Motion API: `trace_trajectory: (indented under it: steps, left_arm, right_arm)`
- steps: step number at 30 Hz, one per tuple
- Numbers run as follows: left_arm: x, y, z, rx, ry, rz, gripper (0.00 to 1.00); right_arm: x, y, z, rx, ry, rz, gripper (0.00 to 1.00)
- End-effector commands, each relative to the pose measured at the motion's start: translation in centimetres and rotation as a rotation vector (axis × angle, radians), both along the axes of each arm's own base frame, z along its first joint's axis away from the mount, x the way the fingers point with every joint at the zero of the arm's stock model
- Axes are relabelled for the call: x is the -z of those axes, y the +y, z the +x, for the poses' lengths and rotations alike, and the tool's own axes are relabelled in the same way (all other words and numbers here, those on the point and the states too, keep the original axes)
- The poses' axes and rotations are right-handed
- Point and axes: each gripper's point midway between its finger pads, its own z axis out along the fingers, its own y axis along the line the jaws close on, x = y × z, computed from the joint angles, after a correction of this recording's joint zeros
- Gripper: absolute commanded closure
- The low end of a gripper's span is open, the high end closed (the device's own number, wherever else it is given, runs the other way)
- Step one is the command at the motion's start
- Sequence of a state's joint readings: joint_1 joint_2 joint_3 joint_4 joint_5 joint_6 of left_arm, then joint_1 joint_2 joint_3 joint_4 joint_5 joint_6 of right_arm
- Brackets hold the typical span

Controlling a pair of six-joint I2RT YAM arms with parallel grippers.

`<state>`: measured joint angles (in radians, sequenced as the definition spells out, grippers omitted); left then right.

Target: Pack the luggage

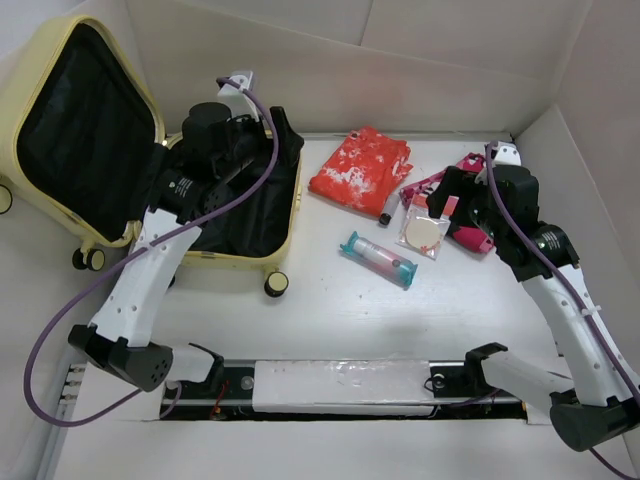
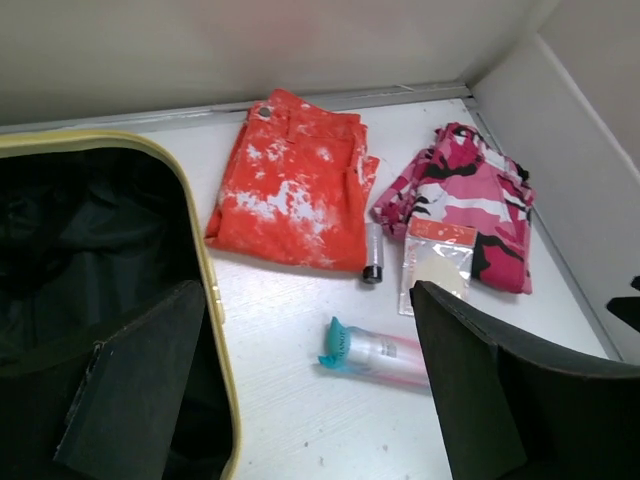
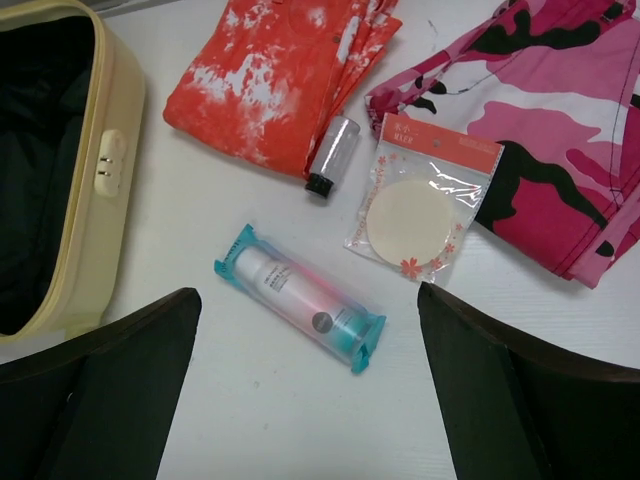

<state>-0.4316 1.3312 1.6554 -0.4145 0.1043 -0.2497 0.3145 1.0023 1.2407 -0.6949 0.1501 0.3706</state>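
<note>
My left claw (image 2: pixel 305 295) hangs right over the luggage (image 1: pixel 85 130), at the right-hand edge of its open base. One finger (image 2: pixel 140 390) sits above the black lining and the other above the white table (image 2: pixel 300 430), with the pale yellow rim running between them. Its jaws are spread wide and grip nothing.

My right claw (image 3: pixel 308 295) is well apart from the case, over the loose things on the right of the table. It gapes just as wide and is empty too, with the teal-capped tube (image 3: pixel 285 285) lying on the table below its gap. The case sits at the far left edge of that view.

Only the top view shows me the lid, standing open at the back left, and the cream-and-black caster wheels (image 1: pixel 275 283); there my left arm covers much of the base. Only the right wrist view shows a small cream lock (image 3: pixel 108 160) on the base's side wall. The little silver tube with a black cap (image 3: pixel 330 155) is plain in both wrist views but barely a dark dot from above.

The case is a pale yellow hard shell with rounded corners, and its black fabric lining is rumpled in the base. To its right on the table lie an orange-and-white garment (image 2: pixel 290 190), a pink camouflage garment (image 2: pixel 470 200) and a round puff in a clear packet (image 3: pixel 410 215)
</note>
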Motion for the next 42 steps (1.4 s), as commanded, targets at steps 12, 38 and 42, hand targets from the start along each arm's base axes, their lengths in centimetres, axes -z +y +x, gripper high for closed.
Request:
trace_trajectory:
  steps: [12, 38, 42]
  left_arm:
    - [7.2, -15.6, -4.0, 0.396, 0.164, 0.032, 0.43]
    - [17.1, -11.9, -10.7, 0.281, 0.378, -0.015, 0.45]
    - [17.1, -11.1, -10.9, 0.26, 0.372, -0.009, 0.44]
  right_arm:
    - [-0.4, -2.0, -0.9, 0.063, -0.012, 0.007, 0.8]
    - [22.4, -4.7, 7.6, 0.233, 0.424, 0.114, 0.36]
    - [24.5, -4.8, 9.1, 0.254, 0.449, 0.137, 0.35]
